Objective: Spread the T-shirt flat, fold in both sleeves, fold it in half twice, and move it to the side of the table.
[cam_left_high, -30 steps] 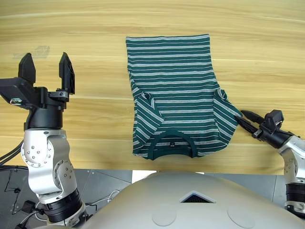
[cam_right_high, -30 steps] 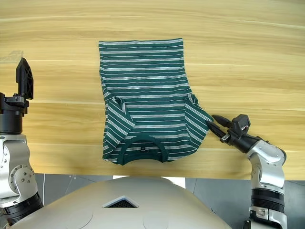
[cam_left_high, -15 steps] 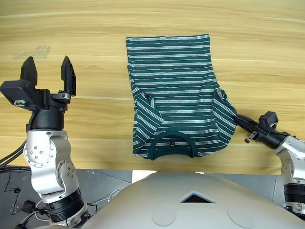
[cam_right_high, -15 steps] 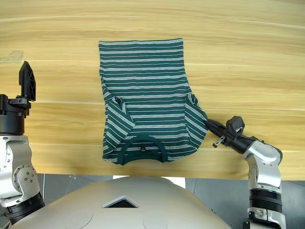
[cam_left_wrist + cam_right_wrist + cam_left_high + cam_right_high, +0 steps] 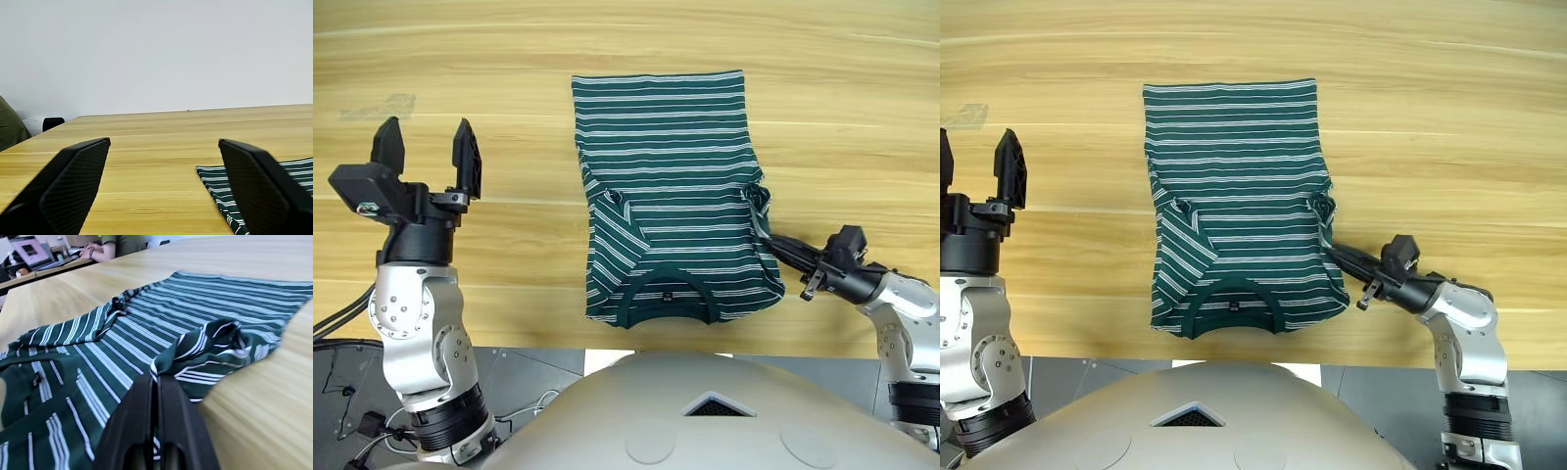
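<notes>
Right gripper (image 5: 771, 241), clamped on the sleeve (image 5: 759, 199) at its tips, drags the dark-green white-striped cotton T-shirt (image 5: 666, 147) fabric inward from flat: sleeve fold begun.

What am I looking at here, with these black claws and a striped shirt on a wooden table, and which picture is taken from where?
This is a humanoid robot with two arms, each ending in a two-fingered pincer. Two pictures look down from cameras in its head. The other two come from cameras on its wrists, looking out along the fingers. A green striped T-shirt lies on a wooden table, with the sleeve on the robot's left folded in. The right pincer is closed on the other sleeve, which is bunched up. The left pincer is open and holds nothing, off to the shirt's side.
</notes>
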Controlling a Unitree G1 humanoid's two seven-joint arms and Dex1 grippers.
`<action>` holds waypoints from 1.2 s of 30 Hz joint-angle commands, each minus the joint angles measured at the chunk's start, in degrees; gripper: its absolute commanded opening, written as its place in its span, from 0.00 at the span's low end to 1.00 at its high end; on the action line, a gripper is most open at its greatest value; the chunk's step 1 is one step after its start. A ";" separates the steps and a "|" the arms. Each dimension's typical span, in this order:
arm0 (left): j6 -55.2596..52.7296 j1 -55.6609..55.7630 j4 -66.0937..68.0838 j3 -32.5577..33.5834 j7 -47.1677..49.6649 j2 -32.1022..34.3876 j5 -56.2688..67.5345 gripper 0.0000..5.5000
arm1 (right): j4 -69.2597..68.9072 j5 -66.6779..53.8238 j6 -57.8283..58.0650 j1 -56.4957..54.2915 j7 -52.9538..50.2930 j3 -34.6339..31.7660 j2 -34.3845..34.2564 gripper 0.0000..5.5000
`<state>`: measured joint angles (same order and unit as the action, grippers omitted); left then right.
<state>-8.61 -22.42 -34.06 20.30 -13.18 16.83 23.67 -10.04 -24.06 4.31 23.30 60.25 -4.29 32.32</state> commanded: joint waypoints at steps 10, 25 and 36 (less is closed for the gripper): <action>1.48 -2.26 -0.07 -2.52 -2.52 -0.17 -2.75 0.75 | -8.43 7.75 -0.18 -1.05 -9.05 7.08 -1.38 0.00; 2.96 -3.16 1.13 -3.77 -3.60 -1.04 -4.30 0.75 | -13.34 1.50 5.98 1.24 -5.71 8.99 1.91 0.21; 3.61 -1.93 2.23 -5.38 -4.16 -0.52 -6.26 0.75 | -11.40 -2.40 5.66 -1.14 -4.57 6.72 1.47 0.21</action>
<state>-5.07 -25.04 -32.18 15.34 -16.93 15.62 18.14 -22.80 -26.66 10.05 23.69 56.79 3.58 34.13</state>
